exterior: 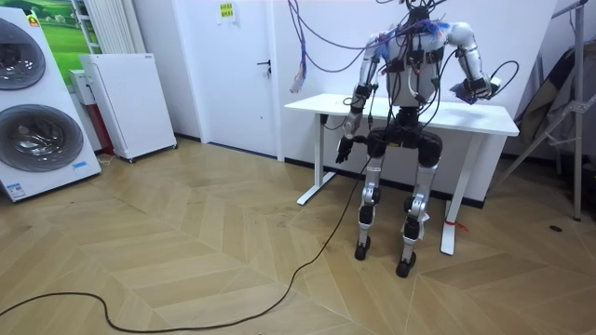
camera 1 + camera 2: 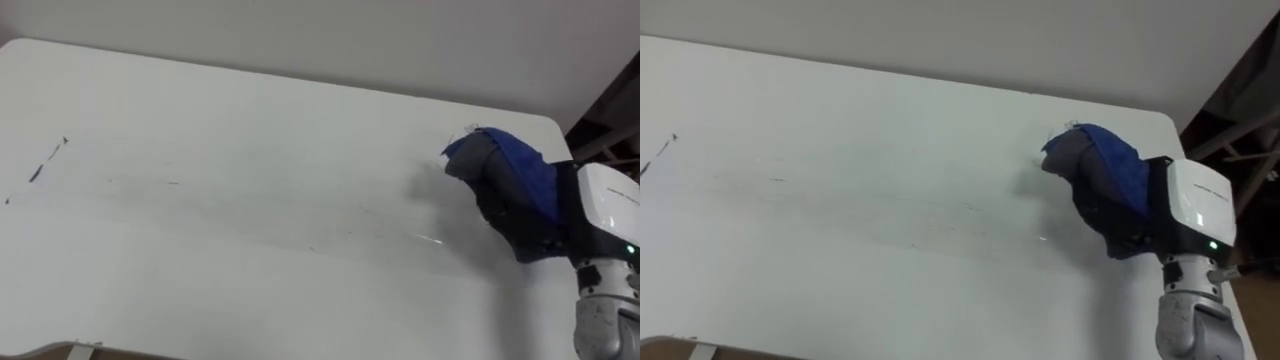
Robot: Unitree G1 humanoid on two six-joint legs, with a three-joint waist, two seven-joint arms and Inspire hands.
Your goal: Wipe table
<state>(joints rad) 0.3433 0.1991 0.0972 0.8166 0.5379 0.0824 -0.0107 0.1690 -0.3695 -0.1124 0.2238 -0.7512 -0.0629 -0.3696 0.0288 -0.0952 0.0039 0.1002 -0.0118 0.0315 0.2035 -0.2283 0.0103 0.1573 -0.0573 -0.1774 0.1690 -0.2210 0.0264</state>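
One blue cloth (image 2: 525,170) covers the right hand (image 2: 508,228) on the white tabletop (image 2: 250,200), near its far right corner. Whether the fingers beneath are clamped or apart cannot be told. Left hand (image 1: 343,149) hangs beside the thigh.

Tabletop (image 2: 250,210) open leftward of right hand (image 2: 503,212); wall (image 2: 350,40) behind far edge; dark frame (image 2: 615,108) past right corner.

No print could be read. A small yellow sign (image 1: 226,9) hung high on the door (image 1: 244,84). A yellow label (image 1: 33,17) and a pale sticker (image 1: 13,191) sat on the stacked washing machines (image 1: 37,140). Their lettering was too small to make out.
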